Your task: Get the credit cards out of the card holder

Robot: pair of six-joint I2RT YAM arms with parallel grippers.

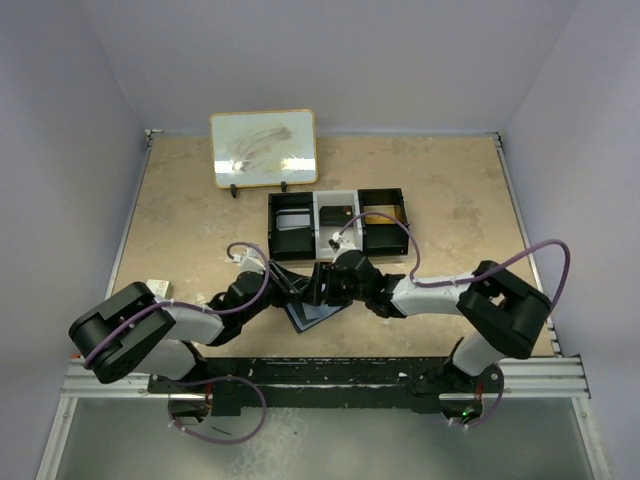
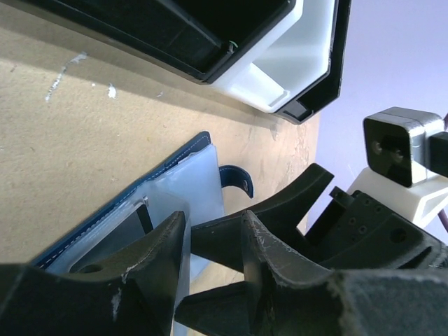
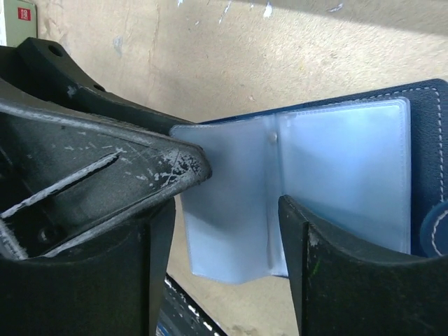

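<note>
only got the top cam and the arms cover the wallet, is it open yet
observer: yes. The right wrist view shows the dark navy folding card holder lying open, with its pale translucent plastic sleeves spread flat.
operator: is my right gripper clamped on them
observer: no. The right gripper is open, and its fingers stand apart over the sleeves.
</note>
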